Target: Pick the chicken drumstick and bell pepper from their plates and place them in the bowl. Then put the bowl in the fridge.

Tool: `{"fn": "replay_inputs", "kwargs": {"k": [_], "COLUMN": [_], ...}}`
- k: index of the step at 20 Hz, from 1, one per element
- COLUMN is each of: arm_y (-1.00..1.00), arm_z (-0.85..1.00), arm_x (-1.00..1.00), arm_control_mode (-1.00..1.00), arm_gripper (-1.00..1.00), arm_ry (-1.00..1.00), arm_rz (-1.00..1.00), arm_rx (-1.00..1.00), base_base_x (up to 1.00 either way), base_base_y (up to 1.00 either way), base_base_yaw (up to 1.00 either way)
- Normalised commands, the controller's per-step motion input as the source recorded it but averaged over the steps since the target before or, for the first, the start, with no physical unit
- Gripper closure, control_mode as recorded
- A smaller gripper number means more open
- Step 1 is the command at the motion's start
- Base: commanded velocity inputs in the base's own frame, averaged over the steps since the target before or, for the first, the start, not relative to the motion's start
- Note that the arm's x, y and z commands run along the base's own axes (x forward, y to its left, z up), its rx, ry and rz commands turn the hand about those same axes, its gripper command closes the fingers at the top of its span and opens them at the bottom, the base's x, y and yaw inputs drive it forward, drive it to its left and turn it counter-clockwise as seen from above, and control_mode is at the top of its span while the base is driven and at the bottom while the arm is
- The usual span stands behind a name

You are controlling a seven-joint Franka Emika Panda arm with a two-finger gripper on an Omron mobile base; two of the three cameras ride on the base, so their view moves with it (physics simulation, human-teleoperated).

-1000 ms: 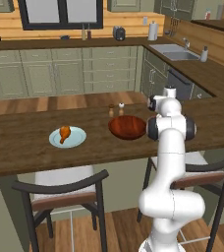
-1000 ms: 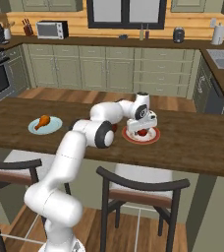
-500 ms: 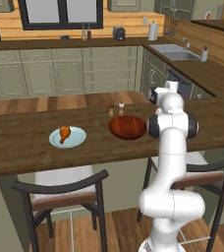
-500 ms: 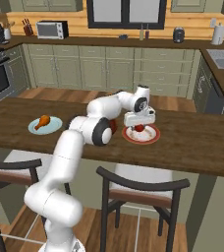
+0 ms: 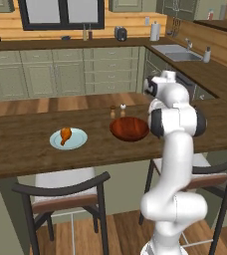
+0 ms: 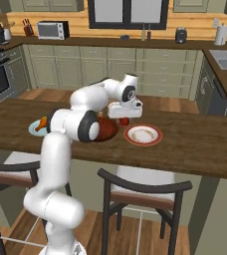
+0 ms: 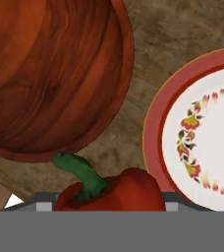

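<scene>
The white arm is rising from the near side of the counter (image 6: 195,144), folding at the elbow and reaching forward so the hand is hanging level above the wood, between the bowl (image 6: 105,128) and a red-rimmed plate (image 6: 143,134). The gripper (image 6: 124,120) is clasping the bell pepper (image 7: 111,189) between its fingers, lifted off the plate and just beside the bowl's rim; from the right side only a red sliver is peeking out under the hand. Looking down along the hand, the pepper is cut off at the bottom, green stem curling up, and the finger tips are showing on either side of it. From the left, the arm's own body is blocking the hand, I think. Further left, the chicken drumstick (image 5: 65,135) is lying on a pale blue plate (image 5: 68,139), well apart from the bowl.
</scene>
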Motion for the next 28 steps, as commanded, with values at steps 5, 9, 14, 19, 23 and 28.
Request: {"fn": "replay_inputs", "kwargs": {"k": [5, 9, 14, 19, 23, 28], "arm_y": [1.00, 0.82, 0.53, 0.12, 0.00, 0.00], "arm_z": [-0.05, -0.16, -0.36, -0.32, -0.25, -0.07], "arm_x": [-0.14, 0.46, 0.39, 0.19, 0.07, 0.00], "arm_control_mode": [-1.00, -1.00, -1.00, -1.00, -1.00, -1.00], "arm_gripper": [1.00, 1.00, 1.00, 1.00, 1.00, -1.00], "arm_ry": [-0.02, -0.02, 0.00, 0.00, 0.02, 0.00], "arm_rz": [-0.07, -0.11, -0.09, -0.03, 0.00, 0.00], "arm_rx": [0.00, 0.01, 0.00, 0.00, 0.03, 0.00], "base_base_x": [0.00, 0.00, 0.00, 0.00, 0.00, 0.00], "base_base_y": [0.00, 0.00, 0.00, 0.00, 0.00, 0.00], "base_base_yaw": [0.00, 0.00, 0.00, 0.00, 0.00, 0.00]}}
